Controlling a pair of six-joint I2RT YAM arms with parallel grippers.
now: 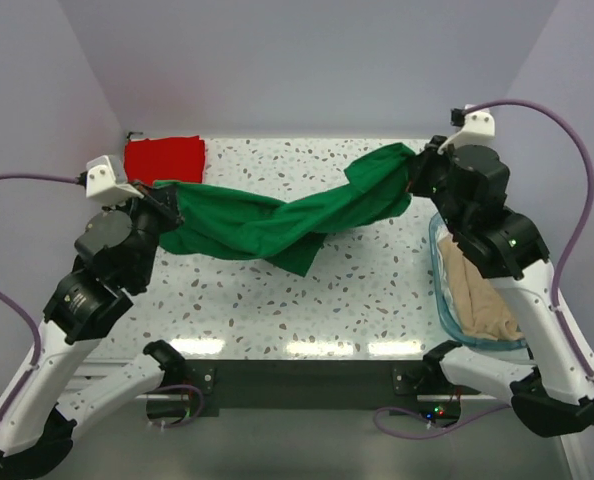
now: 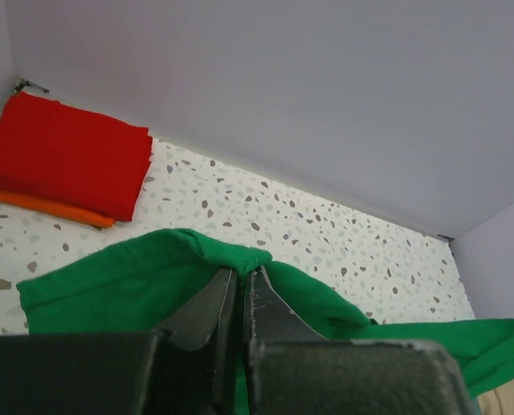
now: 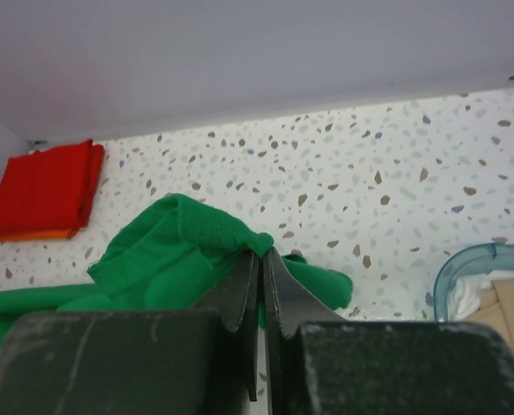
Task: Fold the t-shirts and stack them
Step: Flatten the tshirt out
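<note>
**Top view:** green t-shirt [image 1: 277, 220] was held stretched betw. left tool [image 1: 167, 195] and right tool [image 1: 414, 165], sagging over desk [image 1: 377, 290]. Folded red t-shirt [image 1: 164, 158] lay at far-left corner, and beige t-shirt [image 1: 482, 300] in blue basket [image 1: 439, 270] at right.

**Left wrist:** tool was clamped on a green fold. Orange t-shirt [image 2: 49, 206] was seen under the red.

**Right wrist:** tool was pinched on green cloth.

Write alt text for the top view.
A green t-shirt is stretched over a table, the left gripper and right gripper each shut on one end. A folded red t-shirt lies far left; a blue basket holds beige cloth.
</note>
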